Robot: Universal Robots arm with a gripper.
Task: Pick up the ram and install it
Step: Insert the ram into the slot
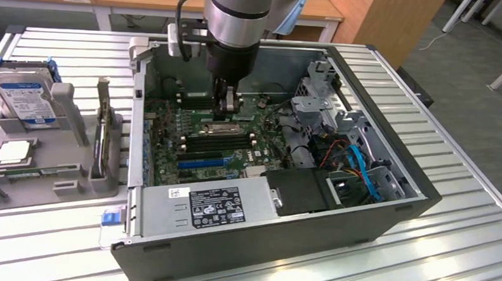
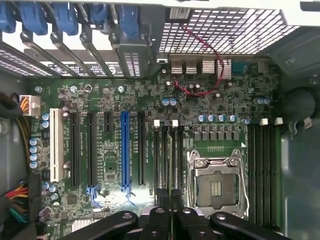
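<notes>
Open-topped case (image 1: 271,256) — gripper (image 1: 227,109) low, clear of walls (image 1: 403,148)

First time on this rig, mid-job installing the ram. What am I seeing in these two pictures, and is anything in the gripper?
The exterior view looks on from outside: one robot arm reaches down into an open computer case lying on a metal table. Toward that view's left, a grey holder carries a hard drive. The wrist view comes from the arm's own camera, facing the motherboard. The gripper, shut, hangs over the black memory slots beside the empty processor socket. Whether the ram is pinched in it, I cannot tell.
</notes>
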